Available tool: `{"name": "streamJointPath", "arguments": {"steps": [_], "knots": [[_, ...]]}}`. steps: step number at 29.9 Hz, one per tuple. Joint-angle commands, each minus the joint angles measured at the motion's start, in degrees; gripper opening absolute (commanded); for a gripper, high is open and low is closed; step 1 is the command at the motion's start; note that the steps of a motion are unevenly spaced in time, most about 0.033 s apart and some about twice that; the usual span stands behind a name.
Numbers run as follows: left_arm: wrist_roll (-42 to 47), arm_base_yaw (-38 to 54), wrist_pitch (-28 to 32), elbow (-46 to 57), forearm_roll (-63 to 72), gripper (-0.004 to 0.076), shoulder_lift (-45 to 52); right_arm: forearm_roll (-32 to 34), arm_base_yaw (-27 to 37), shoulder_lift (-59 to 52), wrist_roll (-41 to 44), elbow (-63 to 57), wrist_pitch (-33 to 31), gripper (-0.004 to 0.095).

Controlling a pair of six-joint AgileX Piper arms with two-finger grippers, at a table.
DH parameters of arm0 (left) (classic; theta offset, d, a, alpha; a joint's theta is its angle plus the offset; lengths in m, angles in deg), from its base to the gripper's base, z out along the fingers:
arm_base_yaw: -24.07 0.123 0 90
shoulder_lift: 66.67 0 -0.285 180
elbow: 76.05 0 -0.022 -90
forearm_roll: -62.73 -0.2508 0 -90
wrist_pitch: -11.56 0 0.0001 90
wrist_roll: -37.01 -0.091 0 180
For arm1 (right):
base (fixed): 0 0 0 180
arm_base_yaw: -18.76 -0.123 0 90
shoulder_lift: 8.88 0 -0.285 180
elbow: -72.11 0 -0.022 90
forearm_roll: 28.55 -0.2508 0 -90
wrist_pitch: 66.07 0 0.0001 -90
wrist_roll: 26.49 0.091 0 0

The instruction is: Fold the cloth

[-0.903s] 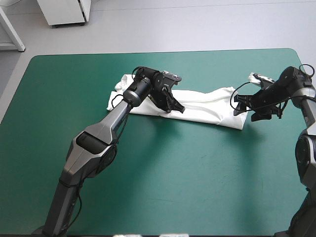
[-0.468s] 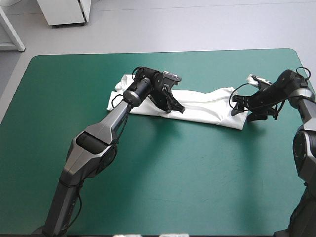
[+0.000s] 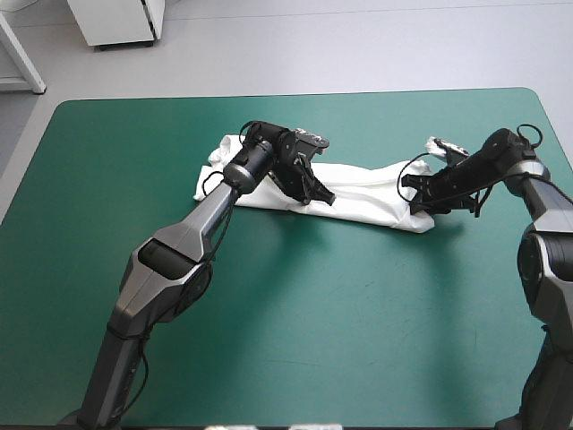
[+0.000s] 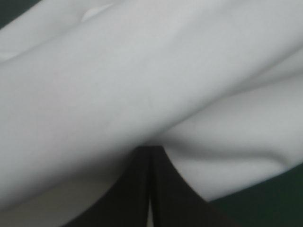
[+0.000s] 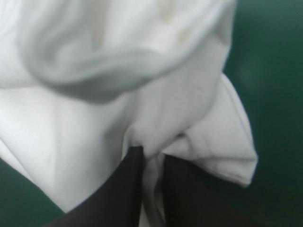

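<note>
Stretching across the teal-green table cover (image 3: 269,340), the white fabric T-shirt (image 3: 367,193) (likely light and limp) is being clamped at its near edge by the black-finned left gripper (image 3: 322,197), its right end by the right gripper (image 3: 415,199).

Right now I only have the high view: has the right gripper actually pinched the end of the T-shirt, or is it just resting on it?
Observer: It has pinched it. In the right wrist view the right gripper is all but shut, with a strip of the T-shirt between its fingers.
Operator: One layer or several?
Observer: Several. The end is bunched, with a thick rolled fold just ahead of the gripper and a stacked corner beside it, over the teal-green cover.
Operator: And the left side?
Observer: In the left wrist view the left gripper is shut to a point, tucked under a fold, and a thin white sliver shows between its fingers.
</note>
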Motion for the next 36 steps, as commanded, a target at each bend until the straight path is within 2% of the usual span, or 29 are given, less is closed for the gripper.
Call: {"name": "streamJointPath", "arguments": {"steps": [1,12,19,28,31,36], "knots": [[0.2,-0.2,-0.1,-1.2,0.9,-0.0009,2.9,-1.0,-0.7,-1.7,-0.9,0.7,-1.1,-0.0013],[0.2,-0.2,-0.6,-1.2,0.8,-0.0009,2.9,-0.9,-0.7,-10.8,2.2,11.4,-5.0,-0.0013],[0.3,-0.2,-0.7,-1.2,0.8,-0.0009,2.9,-6.7,-2.3,-14.7,2.4,18.4,-7.7,-0.0013],[0.5,-0.2,-1.2,-1.2,0.8,-0.0009,2.9,-4.9,-9.9,-14.9,2.4,23.6,-8.5,-0.0013],[0.7,-0.2,-1.4,-1.2,0.8,-0.0009,2.9,-2.0,-10.5,-14.9,2.9,23.6,-8.5,-0.0013],[2.0,0.2,-3.9,-1.0,0.8,-0.0009,5.6,-1.9,-10.5,-14.9,3.5,23.6,-8.0,-0.0013]]}}
